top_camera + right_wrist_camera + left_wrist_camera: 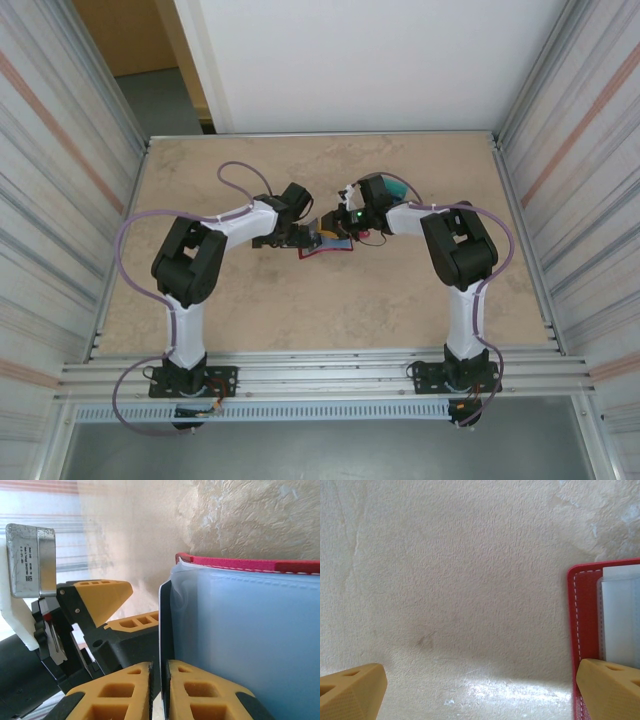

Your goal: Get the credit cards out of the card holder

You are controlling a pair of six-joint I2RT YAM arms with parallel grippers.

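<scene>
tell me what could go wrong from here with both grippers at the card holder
1. The right gripper pinches a thin edge at the pockets of the card holder; if that is pocket film, not a card, pulling may lift the whole holder.
2. The left gripper stands open, one finger over the red cover, so the holder may slide.

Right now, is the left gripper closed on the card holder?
No, the left gripper stands wide open, and only one finger lies over the red edge of the card holder.
</scene>
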